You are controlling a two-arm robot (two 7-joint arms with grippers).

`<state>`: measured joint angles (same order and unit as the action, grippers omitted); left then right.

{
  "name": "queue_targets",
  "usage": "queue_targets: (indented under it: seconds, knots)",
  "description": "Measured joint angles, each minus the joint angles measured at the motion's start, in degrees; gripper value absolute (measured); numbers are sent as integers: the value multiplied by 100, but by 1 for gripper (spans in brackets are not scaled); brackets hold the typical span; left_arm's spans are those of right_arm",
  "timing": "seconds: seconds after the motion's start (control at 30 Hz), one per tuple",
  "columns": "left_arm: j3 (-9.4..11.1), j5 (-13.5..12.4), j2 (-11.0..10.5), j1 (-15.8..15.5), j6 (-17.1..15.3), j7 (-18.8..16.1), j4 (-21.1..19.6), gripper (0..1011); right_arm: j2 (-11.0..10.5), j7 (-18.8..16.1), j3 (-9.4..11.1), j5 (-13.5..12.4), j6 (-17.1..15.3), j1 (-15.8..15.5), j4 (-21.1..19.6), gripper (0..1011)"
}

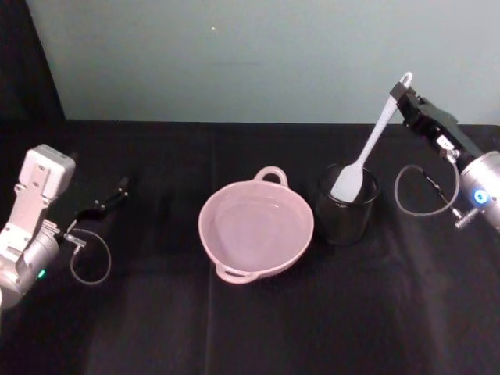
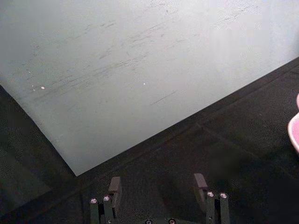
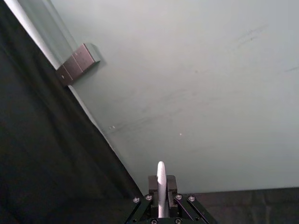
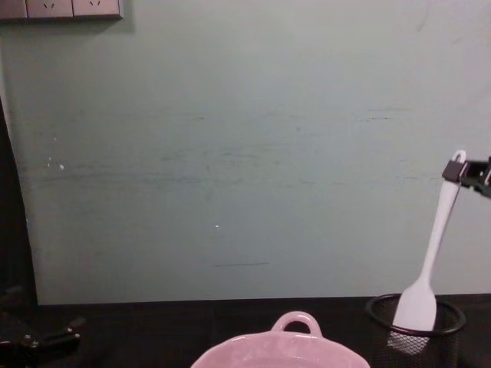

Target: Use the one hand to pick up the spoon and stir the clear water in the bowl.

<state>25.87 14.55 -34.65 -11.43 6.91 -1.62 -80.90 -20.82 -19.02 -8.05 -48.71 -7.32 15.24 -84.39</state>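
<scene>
We saw the right tool (image 1: 404, 95) clamped on the spoon (image 1: 366, 152) near its handle tip, scoop inside the mesh cup (image 1: 348, 205) beside the bowl (image 1: 256, 225). Light, stiff, slick plastic, we judged; a high grip could let it swing.

The right arm is a silver cylinder with a glowing blue ring light and a thin grey cable looping off its side, ending in a black two-fingered right pincer (image 1: 403, 95) that carries a small white label. The left arm is pale grey-white with a boxy block near the wrist, a small green light and its own grey cable loop, ending in a slim black left pincer (image 1: 119, 190). Seen from the wrists, silver screw heads dot the black finger linkages, and the left fingertip pads (image 2: 114, 185) seem grey, though the light is dim.
</scene>
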Motion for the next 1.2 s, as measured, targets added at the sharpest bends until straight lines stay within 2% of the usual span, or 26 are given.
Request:
queue_targets:
  seconds: [0.37,1.2]
  knots:
    - [0,0,0,0,0,0,0,1011,-82,-73,-191,-111,82,54,386,114]
    - [0,0,0,0,0,0,0,1011,-170,-71,-521,-305,266,152,761,114]
